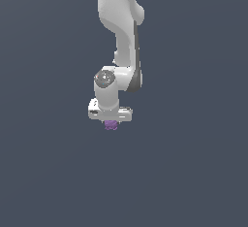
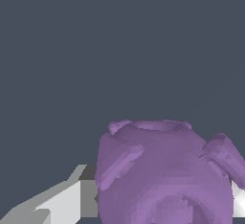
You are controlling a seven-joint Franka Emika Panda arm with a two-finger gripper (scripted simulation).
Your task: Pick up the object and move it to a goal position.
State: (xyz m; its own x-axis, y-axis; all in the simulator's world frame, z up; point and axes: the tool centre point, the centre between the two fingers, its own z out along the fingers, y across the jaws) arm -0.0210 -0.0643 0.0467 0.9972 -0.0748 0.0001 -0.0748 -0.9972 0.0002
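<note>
The object is a small purple knobbly ball [image 1: 112, 125] right under the white hand of my gripper [image 1: 111, 121] in the exterior view. In the wrist view the ball [image 2: 162, 170] looms large and close. A grey-white finger [image 2: 72, 199] presses on one side of it, and the edge of the other finger [image 2: 238, 200] shows on the opposite side. The gripper is shut on the ball. The fingertips are hidden in the exterior view. No goal marker shows in either view.
The white arm [image 1: 123, 32] comes down from the top of the exterior view. All around is a plain dark grey-blue background [image 1: 193, 148] with no visible edges or other objects.
</note>
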